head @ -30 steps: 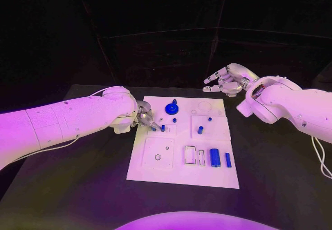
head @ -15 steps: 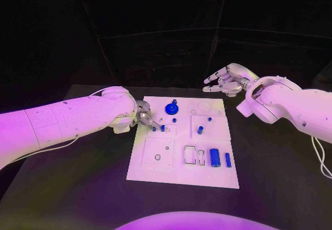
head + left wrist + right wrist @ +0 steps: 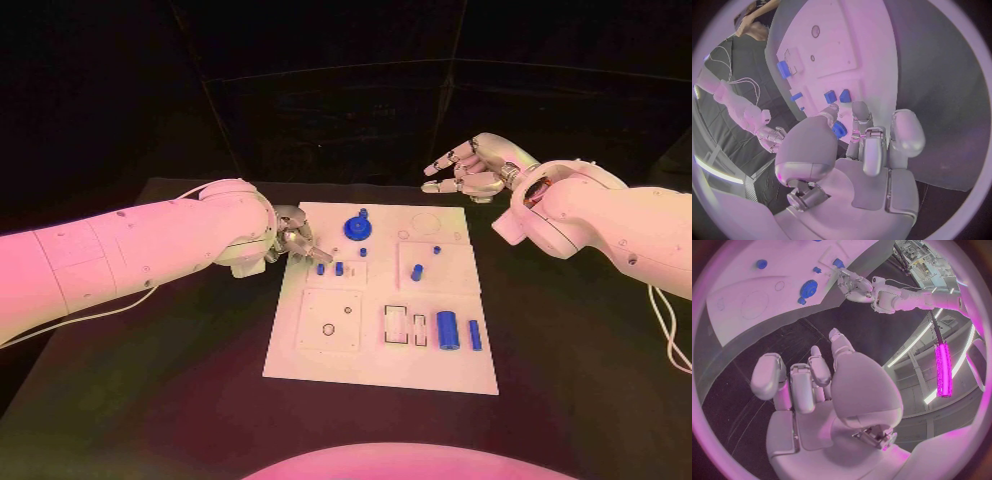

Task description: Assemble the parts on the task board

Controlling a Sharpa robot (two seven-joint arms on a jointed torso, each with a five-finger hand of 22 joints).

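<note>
- Head view: the board (image 3: 378, 300) lies mid-frame on the black desk (image 3: 577, 330). Small blue parts stand or lie on it: a gear (image 3: 356, 229) near its top, two pegs (image 3: 329, 268) by its left edge, a peg (image 3: 417, 271) right of centre, and a cylinder (image 3: 447, 328) with a thin bar (image 3: 475, 333) beside it at lower right. They look light, stiff and smooth, likely to slip or tip, so a fingertip pinch on the sides of a peg would suit. The left hand (image 3: 299, 240) sits at the board's upper left edge, just above the two pegs, fingers drawn in; I cannot tell here whether it holds anything. The right hand (image 3: 464, 170) hovers above the board's far right corner, well apart from it, fingers loosely apart and holding nothing.
- Left wrist view: the left hand (image 3: 857, 145) has its fingertips (image 3: 856, 111) close together over the board, with nothing between them; the blue part seen in the gap is the gear lying on the board beyond. Two blue pegs (image 3: 837, 96) stand just beyond the fingertips and could be knocked over.
- Right wrist view: the right hand (image 3: 811, 380) holds nothing, fingers half curled and apart, over dark desk beside the board (image 3: 767, 300). Nothing blocks its way to the gear (image 3: 808, 289).
</note>
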